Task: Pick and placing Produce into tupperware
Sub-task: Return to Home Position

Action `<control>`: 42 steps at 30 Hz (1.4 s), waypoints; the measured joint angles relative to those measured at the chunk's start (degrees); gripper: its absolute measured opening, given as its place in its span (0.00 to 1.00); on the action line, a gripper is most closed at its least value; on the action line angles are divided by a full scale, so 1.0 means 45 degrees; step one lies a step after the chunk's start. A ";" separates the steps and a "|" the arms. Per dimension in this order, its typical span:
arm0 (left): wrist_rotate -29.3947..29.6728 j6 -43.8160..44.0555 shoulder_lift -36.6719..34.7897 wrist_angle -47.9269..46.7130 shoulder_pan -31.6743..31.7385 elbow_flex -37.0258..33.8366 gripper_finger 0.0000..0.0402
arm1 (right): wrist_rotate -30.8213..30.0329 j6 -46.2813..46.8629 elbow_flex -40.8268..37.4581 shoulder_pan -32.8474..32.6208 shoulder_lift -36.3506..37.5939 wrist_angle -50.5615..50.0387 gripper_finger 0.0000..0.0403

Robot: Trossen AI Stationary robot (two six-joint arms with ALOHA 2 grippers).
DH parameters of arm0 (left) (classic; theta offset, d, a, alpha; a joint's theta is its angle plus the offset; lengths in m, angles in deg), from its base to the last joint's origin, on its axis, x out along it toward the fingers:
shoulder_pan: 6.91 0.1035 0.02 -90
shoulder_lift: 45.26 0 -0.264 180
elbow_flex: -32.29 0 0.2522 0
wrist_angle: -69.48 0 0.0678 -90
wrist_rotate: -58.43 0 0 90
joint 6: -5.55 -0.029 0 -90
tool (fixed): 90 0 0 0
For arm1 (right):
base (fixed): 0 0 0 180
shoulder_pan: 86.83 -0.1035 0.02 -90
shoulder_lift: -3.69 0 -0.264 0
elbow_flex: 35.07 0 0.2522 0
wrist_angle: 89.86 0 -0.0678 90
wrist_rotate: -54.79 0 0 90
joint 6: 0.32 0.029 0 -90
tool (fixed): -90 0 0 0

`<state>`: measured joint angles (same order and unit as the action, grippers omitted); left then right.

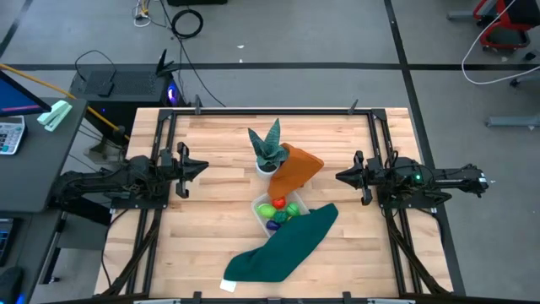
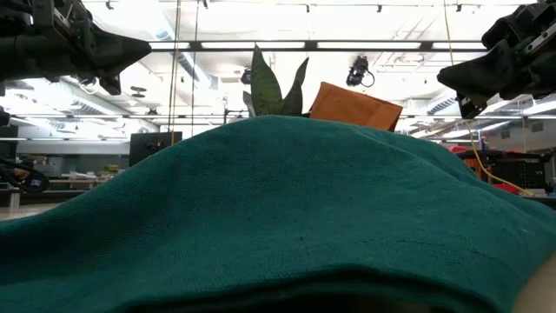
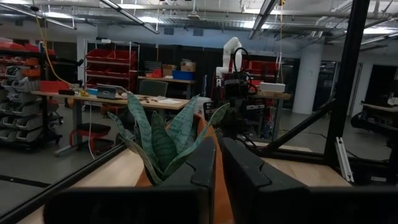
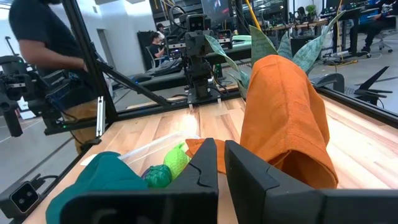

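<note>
Both arms hang clear at the table's sides, left gripper (image 1: 202,166) and right gripper (image 1: 340,176) each pressed together. Produce (image 1: 270,210) lies in the tupperware (image 1: 256,205) mid-table (teal cloth (image 1: 283,247) overlaps one edge).

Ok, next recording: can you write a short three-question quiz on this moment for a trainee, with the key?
1. True or false: the produce lies inside the tupperware.
2. What stands right beside the orange cloth? A) the potted plant B) a mug C) a bottle
3. Fill in: the left gripper and the right gripper, at opposite sides of the table and both shut, hold ____.

Key: 1 true; 2 A; 3 nothing.
</note>
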<state>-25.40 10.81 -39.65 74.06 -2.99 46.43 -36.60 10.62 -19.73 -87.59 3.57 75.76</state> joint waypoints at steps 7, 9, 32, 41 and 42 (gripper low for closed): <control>0.0000 0.0009 0.0000 -0.0001 0.0005 0.0002 0.07 | 0.0000 0.0000 0.0000 -0.0004 -0.0001 0.0000 0.00; 0.0000 0.0004 0.0000 0.0002 0.0000 0.0000 0.08 | 0.0000 -0.0002 0.0000 0.0000 -0.0001 0.0000 0.00; 0.0003 0.0007 0.0000 0.0002 0.0003 0.0000 0.07 | 0.0000 0.0000 0.0000 -0.0004 -0.0001 0.0000 0.00; 0.0001 0.0003 0.0000 -0.0001 0.0001 0.0000 0.10 | 0.0000 0.0000 0.0000 -0.0004 0.0001 0.0000 0.00; 0.0003 0.0000 -0.0002 -0.0001 0.0000 0.0002 0.10 | 0.0000 0.0000 0.0000 -0.0004 -0.0001 0.0000 0.00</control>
<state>-25.38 10.81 -39.66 74.05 -2.99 46.44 -36.60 10.62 -19.73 -87.61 3.57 75.76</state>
